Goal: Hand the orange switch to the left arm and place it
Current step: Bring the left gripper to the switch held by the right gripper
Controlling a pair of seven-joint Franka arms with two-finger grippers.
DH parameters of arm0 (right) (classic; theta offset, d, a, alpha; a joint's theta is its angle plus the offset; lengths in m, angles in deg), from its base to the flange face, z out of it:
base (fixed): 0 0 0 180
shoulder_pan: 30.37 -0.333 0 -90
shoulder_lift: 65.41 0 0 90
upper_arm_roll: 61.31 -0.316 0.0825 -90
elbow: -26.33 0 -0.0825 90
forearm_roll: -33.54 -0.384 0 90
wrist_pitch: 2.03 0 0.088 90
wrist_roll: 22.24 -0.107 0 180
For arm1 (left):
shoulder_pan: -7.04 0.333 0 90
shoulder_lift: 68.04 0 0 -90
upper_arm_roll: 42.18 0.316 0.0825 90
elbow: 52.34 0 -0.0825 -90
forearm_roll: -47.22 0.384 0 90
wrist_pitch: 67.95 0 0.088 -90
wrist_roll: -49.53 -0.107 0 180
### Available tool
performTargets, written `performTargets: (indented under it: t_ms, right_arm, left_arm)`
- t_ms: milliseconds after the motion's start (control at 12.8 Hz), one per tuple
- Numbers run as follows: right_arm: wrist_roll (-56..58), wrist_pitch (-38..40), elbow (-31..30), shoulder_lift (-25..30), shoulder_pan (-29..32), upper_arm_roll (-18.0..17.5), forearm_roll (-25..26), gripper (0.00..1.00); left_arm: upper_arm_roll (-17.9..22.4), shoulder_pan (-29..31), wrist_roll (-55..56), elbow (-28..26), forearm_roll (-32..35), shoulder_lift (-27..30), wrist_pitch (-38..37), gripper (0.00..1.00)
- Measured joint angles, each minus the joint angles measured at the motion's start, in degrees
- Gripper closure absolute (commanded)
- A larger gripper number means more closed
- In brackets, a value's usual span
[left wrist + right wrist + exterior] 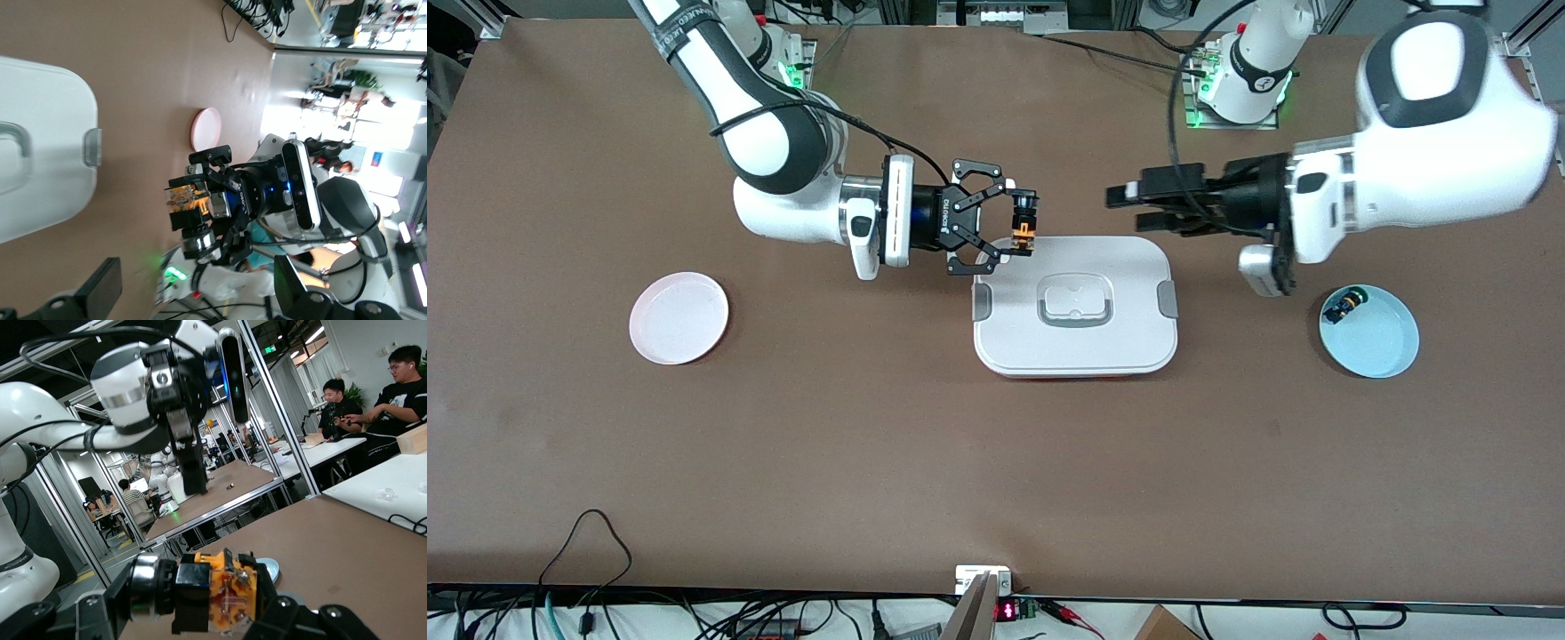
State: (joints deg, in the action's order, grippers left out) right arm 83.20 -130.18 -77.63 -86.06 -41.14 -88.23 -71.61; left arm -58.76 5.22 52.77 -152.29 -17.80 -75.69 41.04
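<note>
My right gripper is shut on the orange switch, a small block with a black top and an orange lower part. It holds the switch in the air over the corner of the white box at the right arm's end. The switch shows large at the bottom of the right wrist view and also shows in the left wrist view. My left gripper is open and empty. It hangs level over the table just off the box's other corner, pointing at the switch with a gap between them. Its fingers stand wide apart.
A pink plate lies toward the right arm's end. A light blue plate lies toward the left arm's end and holds a small black-and-yellow part. Cables hang at the table's near edge.
</note>
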Motion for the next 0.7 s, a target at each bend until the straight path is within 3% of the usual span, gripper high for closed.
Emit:
performTargets:
  t_ms: [234,701]
  right_arm:
    - [0.2,-0.3,1.7,-0.6,-0.5,0.0,0.0,1.0]
    - [0.3,-2.3,3.7,-1.2,-2.1,0.0,-0.3,1.0]
  left_arm:
    - [-1.7,0.0,-0.3,-6.9,-8.6,2.0,4.3,0.0]
    - [-3.3,-0.1,-0.5,-9.4,-13.4,1.1,7.9,0.01]
